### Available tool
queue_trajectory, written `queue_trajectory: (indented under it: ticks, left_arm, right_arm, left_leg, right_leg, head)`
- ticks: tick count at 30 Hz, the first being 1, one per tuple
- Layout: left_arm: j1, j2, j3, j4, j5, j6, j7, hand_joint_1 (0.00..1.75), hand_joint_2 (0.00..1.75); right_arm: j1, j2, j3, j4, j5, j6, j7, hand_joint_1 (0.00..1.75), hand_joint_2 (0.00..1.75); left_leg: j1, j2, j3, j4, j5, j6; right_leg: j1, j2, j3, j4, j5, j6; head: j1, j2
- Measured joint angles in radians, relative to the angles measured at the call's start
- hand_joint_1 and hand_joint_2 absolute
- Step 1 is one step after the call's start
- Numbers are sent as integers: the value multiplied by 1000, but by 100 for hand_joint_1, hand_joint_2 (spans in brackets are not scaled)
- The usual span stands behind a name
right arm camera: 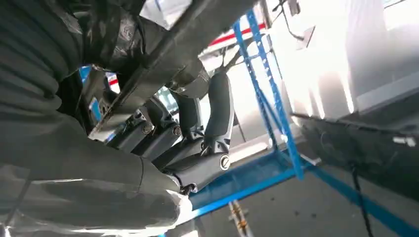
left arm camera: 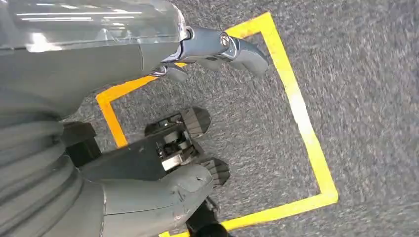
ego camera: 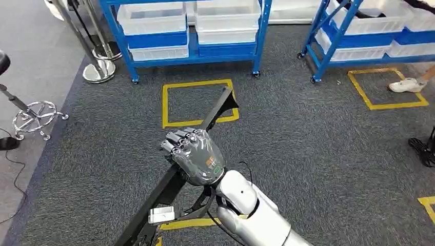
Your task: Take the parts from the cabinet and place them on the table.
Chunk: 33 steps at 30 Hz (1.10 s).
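Observation:
A long black metal bar (ego camera: 219,108) slants across the dark carpet in the head view. My right hand (ego camera: 195,155) grips it near its middle, fingers wrapped over the top. A small white piece (ego camera: 161,214) sits beside the bar. In the right wrist view the curled fingers (right arm camera: 212,118) close around the same bar (right arm camera: 170,47). My left hand (left arm camera: 123,59) hangs above the floor and holds nothing, its fingers (left arm camera: 239,48) and thumb (left arm camera: 168,195) spread apart.
Two blue racks (ego camera: 260,38) (ego camera: 328,46) with white bins (ego camera: 151,18) stand ahead. Yellow tape squares (ego camera: 166,105) (ego camera: 359,89) mark the carpet. On the left are a stool base (ego camera: 35,115) and a stanchion base (ego camera: 98,72). A person's shoe (ego camera: 406,84) shows at the right.

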Motion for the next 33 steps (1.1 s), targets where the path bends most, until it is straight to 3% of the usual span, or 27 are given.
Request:
queue_trajectory:
  ticks: [1,3,4,5,6,8,9,10,12,13,14,17,18,20,21,23,24,25,26,27,28,29,30,31,33]
  left_arm:
    - [0,0,0,0,0,0,0,0,175]
    - [-1,0,0,0,0,0,-1,0,175]
    - [-2,0,-1,0,0,0,-1,0,175]
    - [-1,0,-1,0,0,0,-2,0,175]
    - [1,0,-1,0,0,0,-2,0,175]
    - [5,1,-1,0,1,1,-1,0,175]
    - [6,1,-1,0,1,2,-1,0,175]
    - [6,2,-1,0,1,2,-1,0,175]
    - [5,2,-1,0,-2,2,-1,0,175]
    - [4,2,-2,0,-3,1,-1,0,175]
    - [5,7,-2,0,-3,1,-1,0,175]
    - [5,6,-4,0,-5,0,2,0,175]
    - [4,6,-5,0,-5,0,2,0,175]
    - [0,2,-6,0,-6,-1,0,0,175]
    - [0,2,-6,0,-6,-2,0,0,175]
    - [5,2,-6,0,-9,-5,2,0,175]
    - [6,2,-6,0,-13,-5,3,0,175]
    - [5,2,-7,0,-13,-6,3,0,175]
    - [3,2,-7,0,-13,-6,3,0,175]
    - [2,1,-8,0,-13,-6,3,0,175]
    - [0,0,-8,0,-13,-7,3,0,175]
    - [-1,0,-8,0,-13,-8,3,0,175]
    - [-2,0,-9,0,-12,-8,3,0,175]
    - [-2,-1,-9,0,-11,-8,3,0,175]
    - [-1,-2,-10,0,-11,-13,6,0,175]
  right_arm:
    - [0,0,0,0,-1,0,0,175,175]
    - [0,-2,1,-1,-1,0,-3,175,175]
    - [-1,-1,2,-3,-2,0,-4,175,175]
    - [-4,-1,2,-3,-2,0,-4,175,175]
    - [-5,-1,4,-3,-2,0,-4,175,175]
    - [-4,-2,6,-3,-2,0,-5,175,175]
    - [-4,-2,8,-2,-2,0,-5,175,175]
    - [-5,-2,8,-3,-2,-2,-5,175,175]
    - [-12,-4,8,-11,1,-2,-4,175,175]
    - [-21,-5,8,-16,5,-2,-2,175,175]
    - [-34,-9,8,-23,9,0,5,175,175]
    - [-51,-16,5,-39,16,2,12,175,175]
    - [-53,-20,2,-45,16,2,13,175,175]
    - [-64,-26,-2,-53,22,2,13,175,175]
    - [-75,-27,-3,-57,27,2,16,175,175]
    - [-87,-30,-10,-65,36,3,22,175,175]
    - [-93,-35,-17,-69,38,10,28,175,175]
    - [-98,-39,-23,-72,39,20,31,175,175]
    - [-102,-42,-31,-77,41,25,33,175,175]
    - [-107,-44,-36,-82,42,31,33,175,175]
    - [-111,-45,-40,-85,47,35,34,175,175]
    - [-115,-45,-43,-87,53,36,34,175,175]
    - [-116,-45,-44,-88,59,37,35,175,175]
    - [-115,-45,-45,-88,60,37,37,175,175]
    - [-114,-50,-50,-89,68,35,41,175,175]
  left_leg:
    - [-1,9,1,-1,0,-4]
    - [5,21,0,0,-2,-16]
    - [9,-21,-7,17,-25,-24]
    - [10,-49,-26,68,-65,-24]
    - [10,-61,-58,146,-110,-25]
    - [10,-69,-120,291,-166,-24]
    - [10,-69,-132,317,-165,-22]
    - [9,-70,-117,287,-136,-17]
    - [9,-87,-36,127,-46,-4]
    - [7,-131,-1,48,-15,5]
    - [11,-185,8,33,-25,12]
    - [3,-157,8,14,-23,12]
    - [8,-140,13,-3,-15,16]
    - [14,-112,21,-24,-1,27]
    - [12,-94,20,-24,0,28]
    - [10,-64,18,-22,-1,29]
    - [10,-47,16,-20,-1,29]
    - [10,-34,15,-18,-2,28]
    - [10,-22,14,-16,-3,26]
    - [10,-10,15,-14,-6,24]
    - [10,-2,16,-10,-9,20]
    - [7,6,15,-9,-12,16]
    - [-3,13,14,-2,-16,8]
    - [0,19,15,-5,-16,4]
    - [0,43,23,-10,-17,-8]
  right_leg:
    - [2,7,-3,1,1,-4]
    - [1,27,-8,-4,10,-21]
    - [-1,35,-9,-7,14,-28]
    - [-2,43,-12,-7,18,-33]
    - [-1,54,-15,-7,20,-37]
    - [5,76,-21,-6,24,-42]
    - [7,89,-24,-4,25,-44]
    - [8,103,-26,-2,26,-43]
    - [9,130,-26,2,27,-42]
    - [6,140,-28,5,28,-41]
    - [8,149,-37,7,32,-33]
    - [-7,183,-54,2,48,-10]
    - [3,200,-54,-6,56,2]
    - [6,103,-71,32,19,5]
    - [4,76,-103,97,-21,9]
    - [-1,63,-165,231,-79,16]
    - [-3,61,-185,274,-85,20]
    - [-4,58,-176,262,-66,22]
    - [-5,53,-143,207,-32,22]
    - [-5,42,-88,113,11,20]
    - [-2,11,-35,26,41,15]
    - [10,-37,-22,-7,17,4]
    - [9,-28,-22,-14,31,-1]
    - [16,-14,-25,-9,29,-6]
    - [16,9,-28,-14,33,-18]
  head:
    - [0,0]
    - [0,0]
    - [0,0]
    - [0,0]
    - [0,0]
    - [0,0]
    - [0,0]
    - [0,0]
    - [0,0]
    - [0,0]
    - [1,0]
    - [-1,0]
    - [0,0]
    - [5,0]
    - [3,0]
    - [3,0]
    - [3,0]
    - [4,0]
    - [3,0]
    - [4,0]
    - [4,0]
    - [3,0]
    - [3,0]
    - [3,0]
    - [3,0]
